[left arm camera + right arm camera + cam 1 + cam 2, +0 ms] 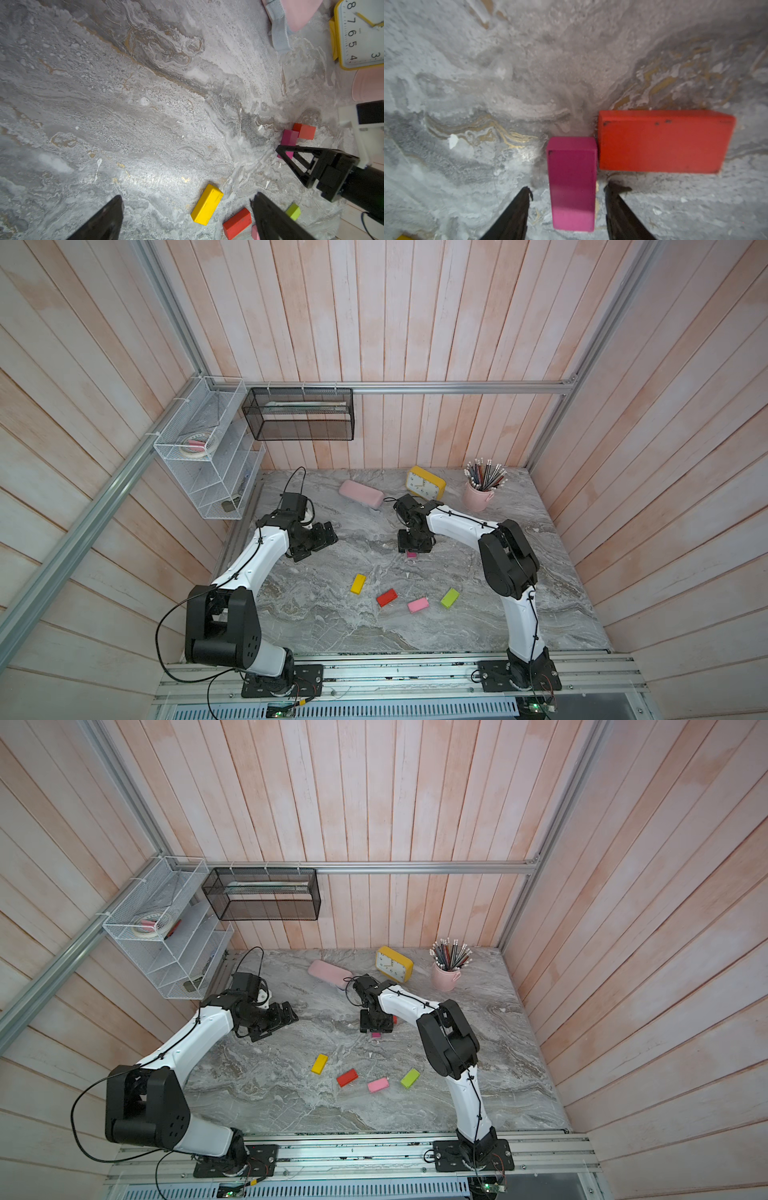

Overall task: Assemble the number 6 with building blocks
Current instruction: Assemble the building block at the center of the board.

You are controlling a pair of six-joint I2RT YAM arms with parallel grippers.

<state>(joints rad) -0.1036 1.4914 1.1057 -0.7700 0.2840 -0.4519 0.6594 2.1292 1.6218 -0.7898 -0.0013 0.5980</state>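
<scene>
Straddling the magenta block (pixel 572 182) beside a red block (pixel 662 141), your right hand (pixel 569 188) stands spread; your left hand (pixel 187 196) is spread too.

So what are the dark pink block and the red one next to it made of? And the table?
The magenta block and the red block beside it look like painted wood: matte, sharp-edged, with small dark chips in the red paint. Plastic is possible. The table looks like grey marble with gold veins, maybe only a printed surface.
</scene>
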